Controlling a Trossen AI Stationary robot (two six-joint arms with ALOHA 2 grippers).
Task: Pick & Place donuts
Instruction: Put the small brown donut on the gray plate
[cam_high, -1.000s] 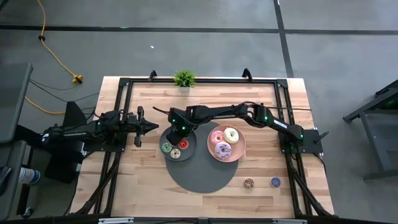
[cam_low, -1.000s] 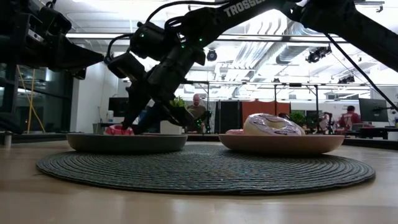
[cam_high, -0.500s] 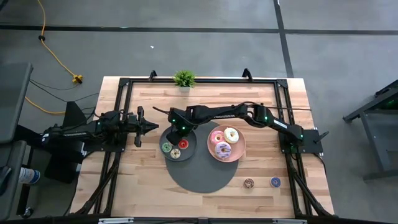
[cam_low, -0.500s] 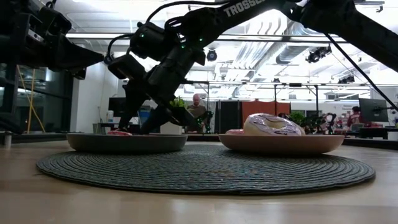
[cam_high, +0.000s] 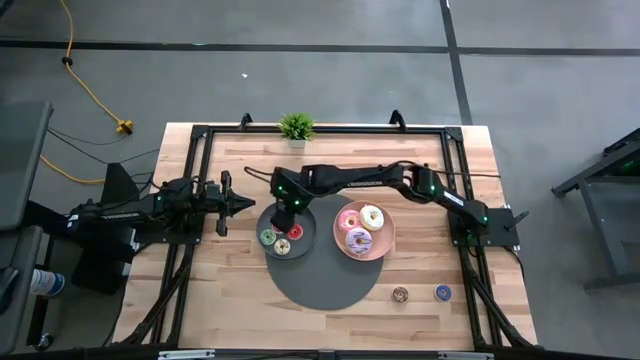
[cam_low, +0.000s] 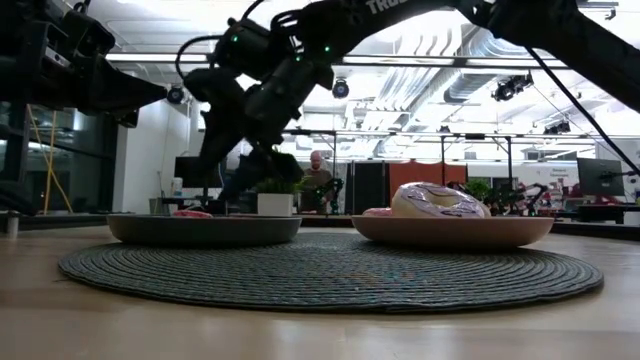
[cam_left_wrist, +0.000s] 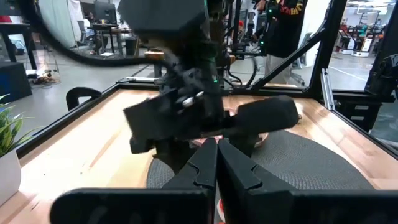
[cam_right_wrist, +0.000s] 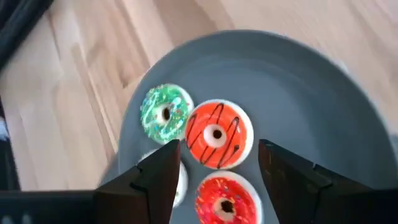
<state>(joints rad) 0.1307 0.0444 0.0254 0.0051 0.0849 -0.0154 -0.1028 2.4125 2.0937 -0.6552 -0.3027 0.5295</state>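
Grey plate (cam_right_wrist: 323, 112) under my right gripper (cam_right_wrist: 217, 165), jaws wide and empty, holds small donuts (cam_right_wrist: 217, 134) lying flat. They look light, rigid and glossy; I'd pinch across a ring's outer edge. My left gripper (cam_left_wrist: 216, 163) waits closed nearby.

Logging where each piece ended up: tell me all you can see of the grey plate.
The grey plate is a round, shallow, matte dark grey dish, lying flat on the woven mat's left part, beside the pink plate. In the right wrist view it holds a green donut, two red donuts and a partly hidden pale one. The open right gripper hangs above it, touching nothing.
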